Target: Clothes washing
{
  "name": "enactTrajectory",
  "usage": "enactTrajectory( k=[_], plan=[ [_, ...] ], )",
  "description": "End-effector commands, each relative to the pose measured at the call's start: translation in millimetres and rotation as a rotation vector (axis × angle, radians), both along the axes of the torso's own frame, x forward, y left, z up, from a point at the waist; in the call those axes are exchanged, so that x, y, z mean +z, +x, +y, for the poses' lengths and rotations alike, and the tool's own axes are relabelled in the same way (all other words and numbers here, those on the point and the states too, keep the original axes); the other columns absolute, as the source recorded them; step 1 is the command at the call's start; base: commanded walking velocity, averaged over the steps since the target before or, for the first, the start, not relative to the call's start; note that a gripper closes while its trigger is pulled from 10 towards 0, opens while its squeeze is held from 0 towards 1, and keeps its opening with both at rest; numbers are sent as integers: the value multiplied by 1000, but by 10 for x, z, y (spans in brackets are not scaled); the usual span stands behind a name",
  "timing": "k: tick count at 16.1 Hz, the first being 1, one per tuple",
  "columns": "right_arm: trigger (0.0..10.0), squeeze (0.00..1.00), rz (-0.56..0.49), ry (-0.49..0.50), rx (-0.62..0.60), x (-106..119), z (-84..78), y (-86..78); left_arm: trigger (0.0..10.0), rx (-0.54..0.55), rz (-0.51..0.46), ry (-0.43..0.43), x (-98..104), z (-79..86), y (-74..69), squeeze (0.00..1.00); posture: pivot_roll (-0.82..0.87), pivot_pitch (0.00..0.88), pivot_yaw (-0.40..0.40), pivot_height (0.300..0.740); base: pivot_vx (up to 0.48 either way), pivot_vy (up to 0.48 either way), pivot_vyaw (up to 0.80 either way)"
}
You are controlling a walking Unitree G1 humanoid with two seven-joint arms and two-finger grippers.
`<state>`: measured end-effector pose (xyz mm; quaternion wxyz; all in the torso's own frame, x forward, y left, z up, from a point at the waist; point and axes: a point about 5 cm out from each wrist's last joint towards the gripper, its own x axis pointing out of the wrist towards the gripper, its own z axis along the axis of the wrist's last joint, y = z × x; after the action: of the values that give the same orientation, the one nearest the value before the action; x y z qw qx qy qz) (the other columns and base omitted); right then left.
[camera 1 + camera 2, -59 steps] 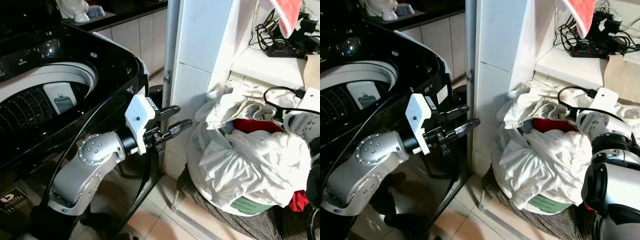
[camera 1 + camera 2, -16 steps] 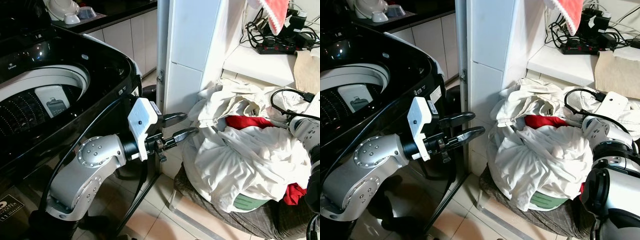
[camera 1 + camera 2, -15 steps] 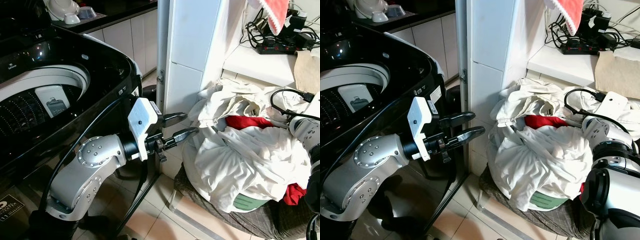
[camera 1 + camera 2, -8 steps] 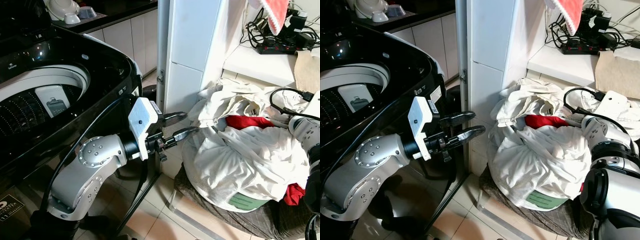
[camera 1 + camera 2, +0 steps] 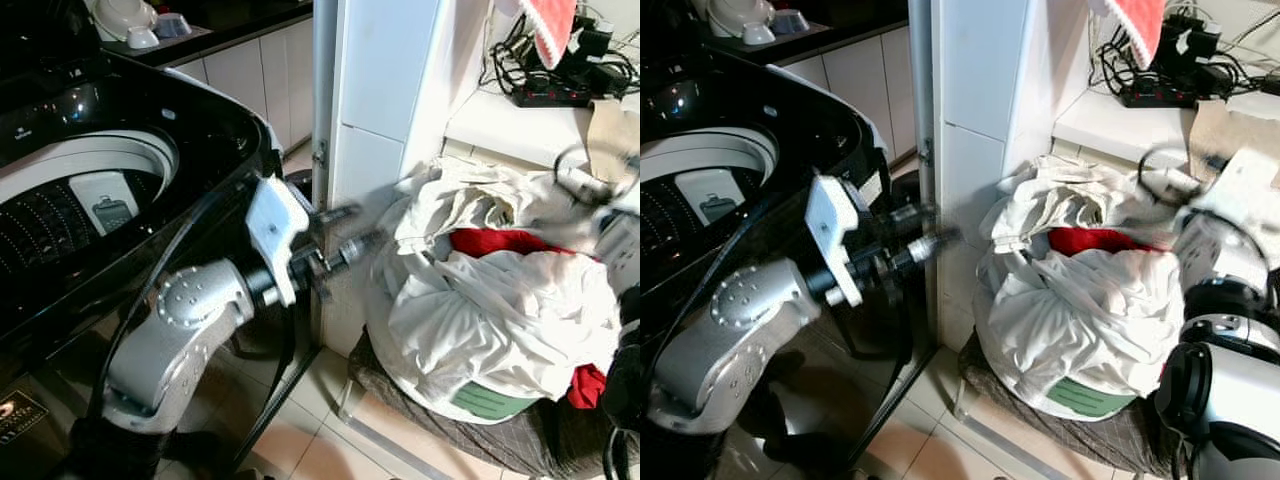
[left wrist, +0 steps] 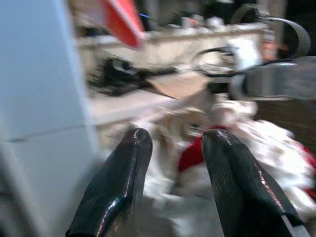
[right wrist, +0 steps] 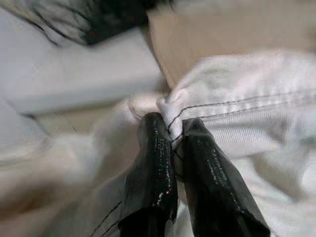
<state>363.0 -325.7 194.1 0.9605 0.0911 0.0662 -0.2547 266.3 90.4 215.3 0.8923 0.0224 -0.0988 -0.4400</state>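
The washing had barely started, by the look of it. The washer point(image 5: 120, 190) stood with its lid up and no clothes could be made out in the part of the drum point(image 5: 60, 205) that showed, while the basket point(image 5: 490, 400) was heaped high with laundry point(image 5: 480, 300), all of it apparently yet to go across.

The right gripper point(image 7: 173, 148) was pinched tight on a seamed fold of white cloth point(image 7: 247, 113), the hem bunched between and just above its fingertips. Lifting the piece was the one step under way; carrying it to the drum remained.

The left gripper point(image 6: 173, 148) was spread wide and held nothing. The pile lay just beyond its fingertips, with a red garment point(image 6: 190, 153) showing between the two fingers. In the head views it was blurred, hanging between the washer and the basket.

Counts: one washer, one basket, two grippers. White pieces were too tangled to count; red cloth showed in two spots in the heap, mid-pile point(image 5: 500, 242) and low at the far edge point(image 5: 590, 385), plus a red rag point(image 5: 550, 25) hanging above the shelf.
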Motion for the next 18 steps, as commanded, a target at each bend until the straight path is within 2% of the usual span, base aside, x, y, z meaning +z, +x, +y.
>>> enactTrajectory(
  k=[1,2,3,4,5,6,7,8,9,10,11,12,15,17,18],
  plan=[
    [0,0,-133,-140,141,469,150,87,10000,102,-50,-29,109,89,105,0,-21,0,17,740,0,0,0],
    [0,0,-151,-166,230,572,264,107,10000,133,-64,-40,142,118,133,0,-21,0,17,740,0,0,0],
    [0,0,-187,-184,410,760,515,105,10000,198,-101,-59,215,174,185,0,-24,0,15,740,0,0,0],
    [0,0,-194,-186,486,824,624,87,10000,223,-115,-67,248,195,203,0,-26,0,15,740,0,0,0],
    [0,0,-229,-191,695,1015,925,-2,10000,278,-158,-62,338,234,232,0,-27,0,15,740,0,0,0],
    [0,0,-239,-192,771,1076,1036,-48,10000,299,-173,-57,368,244,242,0,-27,0,15,740,0,0,0],
    [0,0,-296,-197,955,1260,1334,-180,10000,309,-199,-71,452,236,245,0,-33,0,16,740,0,0,0],
    [0,0,-327,-190,1040,1346,1479,-253,10000,315,-214,-81,497,227,245,0,-34,0,15,740,0,0,0],
    [0,0,-510,-54,1276,1701,1905,-502,10000,302,-246,-124,629,167,223,0,-33,0,10,740,0,0,0],
    [0,0,-588,23,1346,1831,2004,-588,10000,283,-247,-145,663,140,208,0,-32,0,7,740,0,0,0],
    [0,0,-633,89,1389,1890,2037,-627,10000,264,-235,-169,681,124,192,659,-29,0,4,740,0,0,0],
    [0,0,-657,166,1431,1909,2060,-642,10000,225,-200,-199,684,105,167,1000,-24,0,-5,740,0,0,0],
    [0,0,-623,253,1449,1846,2057,-637,10000,260,-198,-179,645,113,168,1000,-16,0,-21,740,0,0,0],
    [0,0,-586,272,1452,1791,2066,-643,10000,231,-184,-227,660,111,135,1000,-14,0,-27,740,0,0,0],
    [0,0,-555,294,1463,1728,2079,-654,10000,161,-159,-281,682,86,74,1000,-15,0,-28,740,0,0,0]
  ],
)
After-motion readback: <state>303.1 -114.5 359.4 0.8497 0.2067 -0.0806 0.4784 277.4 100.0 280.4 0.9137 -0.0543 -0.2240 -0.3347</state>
